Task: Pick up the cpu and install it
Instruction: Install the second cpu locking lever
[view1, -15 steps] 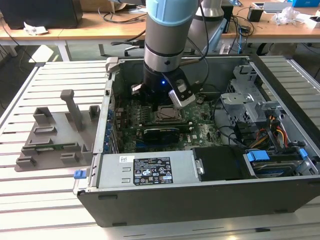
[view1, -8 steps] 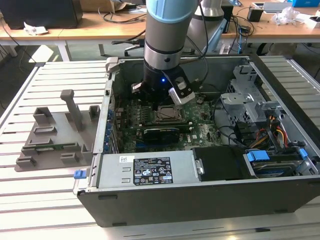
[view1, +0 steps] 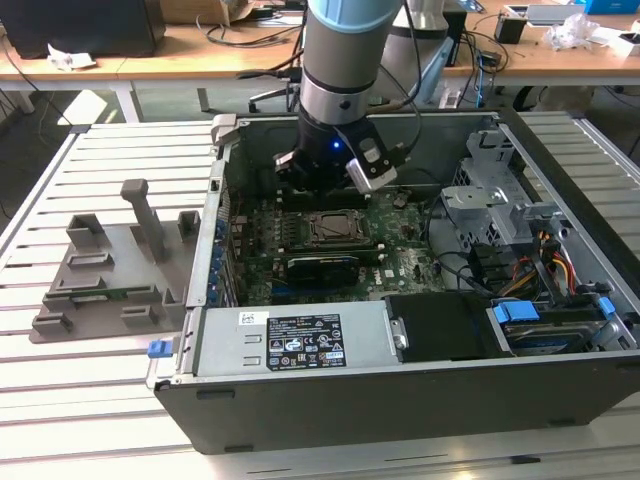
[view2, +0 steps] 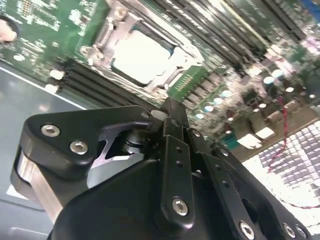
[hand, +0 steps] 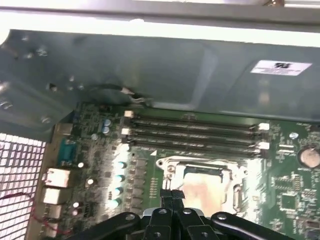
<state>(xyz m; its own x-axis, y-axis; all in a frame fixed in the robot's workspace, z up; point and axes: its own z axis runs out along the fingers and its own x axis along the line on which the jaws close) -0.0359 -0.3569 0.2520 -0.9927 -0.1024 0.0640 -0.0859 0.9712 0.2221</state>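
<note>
The gripper (view2: 167, 115) hangs inside the open computer case (view1: 400, 395), its black fingers drawn together into a narrow point with nothing visible between them; in the first wrist view the same closed tips (hand: 172, 197) sit just above the board. Directly beneath and slightly ahead of those tips lies the cpu (view2: 140, 57), its pale metal top showing flat within the socket frame (view2: 170, 75) on the green motherboard (view2: 50, 25). In the first wrist view the cpu (hand: 202, 192) also lies inside the frame, just beyond the fingertips, seemingly level with it.

As I judge it, the chip is already seated in the socket, so the pick and the placing look done. Whether the retention frame is latched down over it I cannot tell from these views.

Farther from the gripper, past the socket, run the memory slots (hand: 195, 132), then the case's grey inner wall (hand: 150, 70). Well away from the gripper, outside the case on the slatted table (view1: 100, 400), stands the grey fixture plate (view1: 110, 275) with its upright posts.
</note>
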